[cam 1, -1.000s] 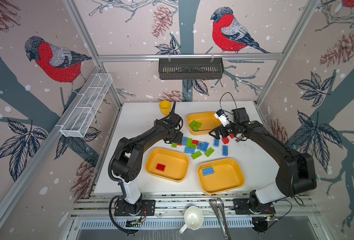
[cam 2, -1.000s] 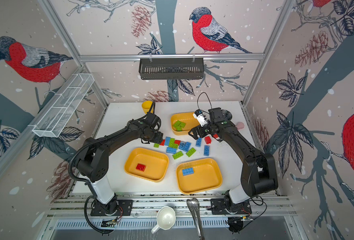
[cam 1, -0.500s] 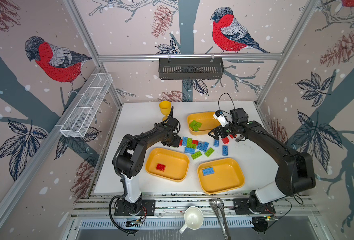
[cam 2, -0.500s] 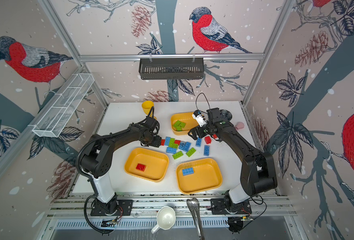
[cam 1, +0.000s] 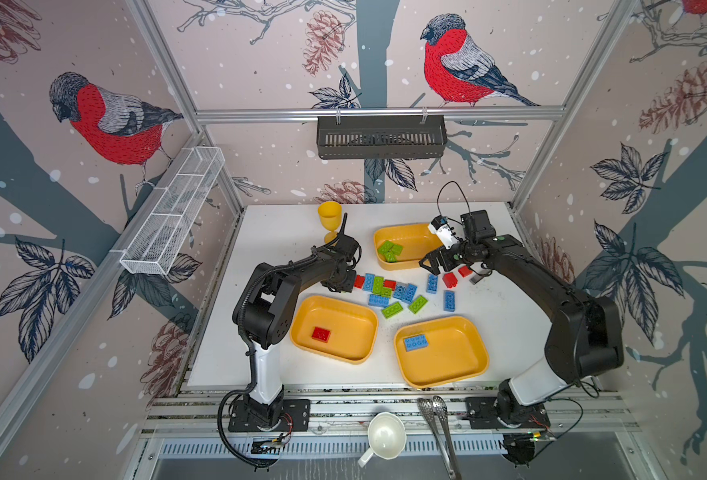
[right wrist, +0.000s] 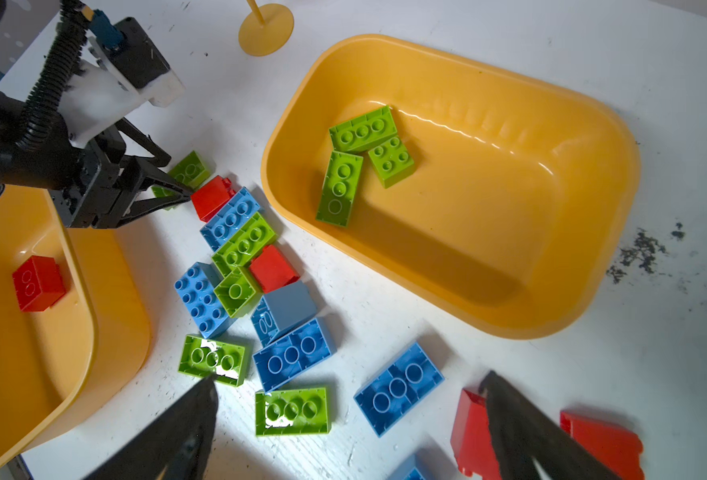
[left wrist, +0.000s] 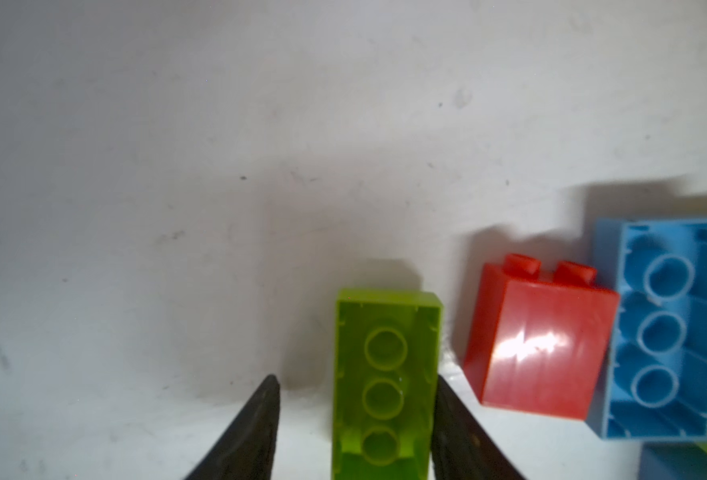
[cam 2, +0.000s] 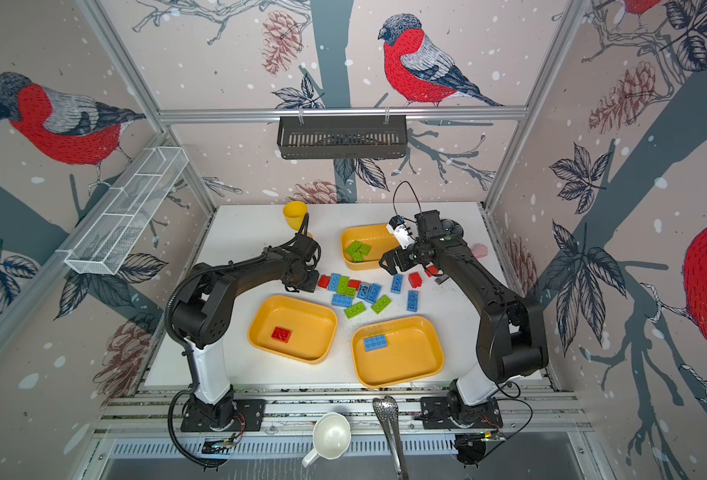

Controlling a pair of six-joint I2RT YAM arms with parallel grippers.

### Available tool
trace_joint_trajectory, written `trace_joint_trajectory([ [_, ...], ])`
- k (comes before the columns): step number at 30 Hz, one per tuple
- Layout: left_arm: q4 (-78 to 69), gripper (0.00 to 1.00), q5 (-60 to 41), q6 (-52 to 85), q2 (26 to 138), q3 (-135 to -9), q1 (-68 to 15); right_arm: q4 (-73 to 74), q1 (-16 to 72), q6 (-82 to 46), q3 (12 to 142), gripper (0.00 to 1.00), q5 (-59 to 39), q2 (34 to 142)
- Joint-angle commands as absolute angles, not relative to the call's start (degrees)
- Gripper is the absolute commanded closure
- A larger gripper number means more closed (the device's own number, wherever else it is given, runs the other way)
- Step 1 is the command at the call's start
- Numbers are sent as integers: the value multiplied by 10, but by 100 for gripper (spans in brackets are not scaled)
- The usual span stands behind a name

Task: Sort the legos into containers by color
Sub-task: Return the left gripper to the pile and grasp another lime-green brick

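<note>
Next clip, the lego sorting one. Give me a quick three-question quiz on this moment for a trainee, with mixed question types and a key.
1. True or false: the near left tray holds a single red brick.
2. In the left wrist view, what colour is the brick between the fingers of the left gripper? A) green B) red C) blue
3. In the right wrist view, how many bricks lie in the far tray, and what colour are they?

Key: 1 true; 2 A; 3 three, all green.
</note>
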State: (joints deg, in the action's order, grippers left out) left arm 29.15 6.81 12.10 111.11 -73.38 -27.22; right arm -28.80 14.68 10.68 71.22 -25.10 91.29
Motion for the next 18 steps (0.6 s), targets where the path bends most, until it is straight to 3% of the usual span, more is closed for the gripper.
trace_joint_trajectory([
  [1, 296, 43, 97, 122, 1108, -741, -271, -292, 145, 121, 719, 1, -256, 917],
  [8, 286, 43, 60, 128, 1134, -762, -271, -288, 143, 122, 721, 1, -268, 922],
  [18, 287, 66, 46, 147, 1118, -741, -271, -291, 148, 112, 712, 1, -341, 903],
])
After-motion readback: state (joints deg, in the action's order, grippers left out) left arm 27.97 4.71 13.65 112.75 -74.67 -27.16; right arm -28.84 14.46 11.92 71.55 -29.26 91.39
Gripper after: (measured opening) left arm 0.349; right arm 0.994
